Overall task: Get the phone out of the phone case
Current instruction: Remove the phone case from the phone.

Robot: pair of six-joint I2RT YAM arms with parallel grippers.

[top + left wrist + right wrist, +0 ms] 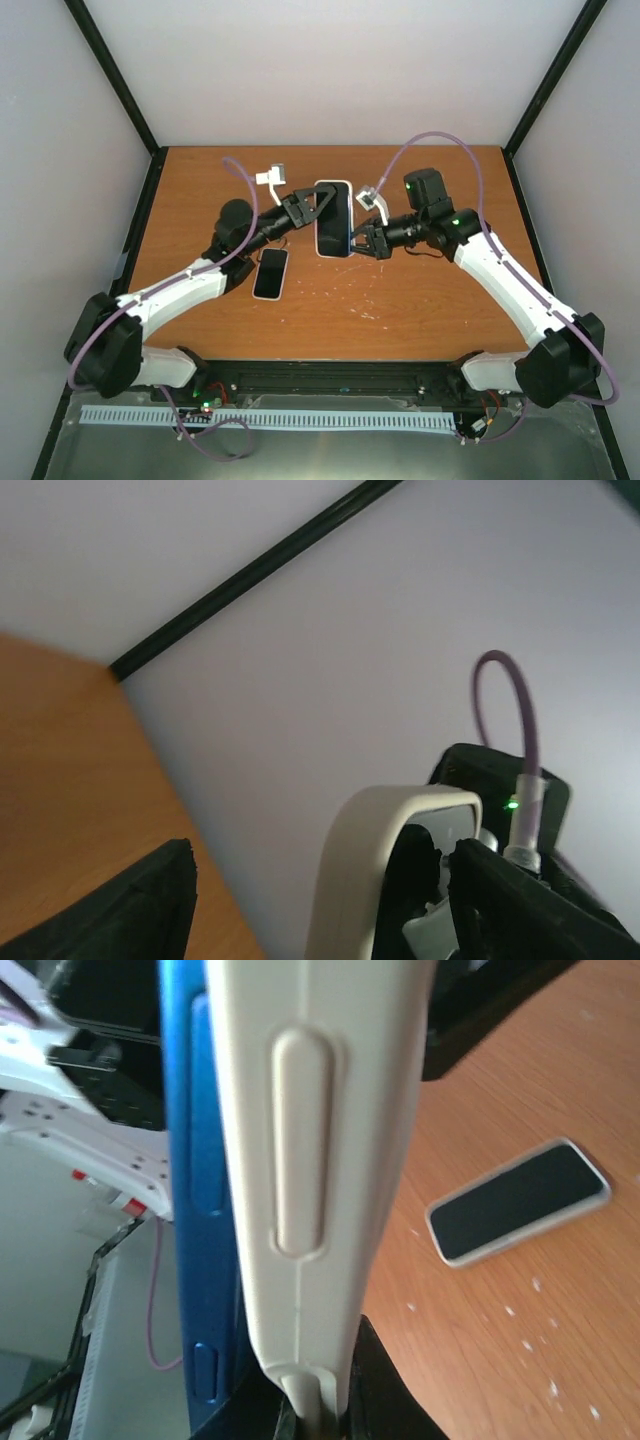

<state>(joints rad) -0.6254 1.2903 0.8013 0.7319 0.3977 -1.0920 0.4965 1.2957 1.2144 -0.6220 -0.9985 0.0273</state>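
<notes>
Gripping phone case (300, 1160), right end effector (356, 243); long axis toward back wall (330, 70)

Each arm is built from white link shells and black joint housings; check the left arm (165, 290) and the right arm (510, 275). A purple cable (440, 135) loops over each wrist. The left gripper (320, 207) and right gripper (356, 241) have black fingers. A green indicator light (455, 222) glows on the right wrist housing.
</notes>
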